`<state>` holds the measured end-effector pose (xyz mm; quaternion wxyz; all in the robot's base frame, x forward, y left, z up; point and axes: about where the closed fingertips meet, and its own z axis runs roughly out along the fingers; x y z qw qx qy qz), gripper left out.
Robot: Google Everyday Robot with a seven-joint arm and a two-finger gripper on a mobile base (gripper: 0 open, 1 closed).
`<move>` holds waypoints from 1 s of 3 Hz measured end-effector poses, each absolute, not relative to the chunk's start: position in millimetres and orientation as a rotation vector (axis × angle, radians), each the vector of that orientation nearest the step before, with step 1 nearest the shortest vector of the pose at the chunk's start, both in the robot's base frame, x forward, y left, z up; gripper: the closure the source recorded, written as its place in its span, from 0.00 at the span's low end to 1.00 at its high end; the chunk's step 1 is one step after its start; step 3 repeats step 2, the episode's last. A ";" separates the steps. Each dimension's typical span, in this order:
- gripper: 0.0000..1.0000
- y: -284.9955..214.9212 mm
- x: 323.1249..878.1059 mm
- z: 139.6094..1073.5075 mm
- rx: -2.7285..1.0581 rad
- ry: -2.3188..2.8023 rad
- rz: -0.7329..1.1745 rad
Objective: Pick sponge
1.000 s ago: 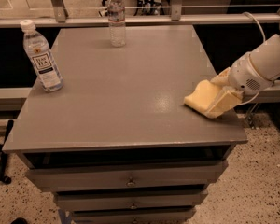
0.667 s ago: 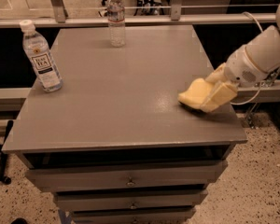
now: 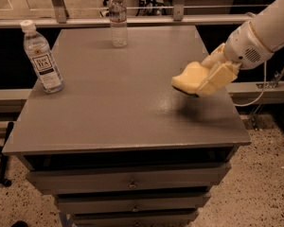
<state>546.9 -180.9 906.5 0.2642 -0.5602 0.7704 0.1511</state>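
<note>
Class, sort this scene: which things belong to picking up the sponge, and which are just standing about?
In the job:
sponge, held above the table, right side
gripper, shut on it

Standing about:
labelled bottle, left edge
clear bottle, far edge
the table itself

The claw [image 3: 202,80] grips the sponge [image 3: 187,77] above the table's [image 3: 113,112] right side; a left bottle [image 3: 41,60] and a far bottle [image 3: 117,20] stand on it

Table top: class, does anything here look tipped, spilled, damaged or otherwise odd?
Nothing stands out. The left water bottle and the far water bottle stand upright; the gripper, over the table's right side, holds the sponge above it.
</note>
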 end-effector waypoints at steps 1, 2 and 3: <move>1.00 -170.5 541.4 933.2 -1.489 2.013 0.488; 1.00 -167.9 541.1 936.1 -1.485 2.003 0.499; 1.00 -167.9 541.1 936.1 -1.485 2.003 0.499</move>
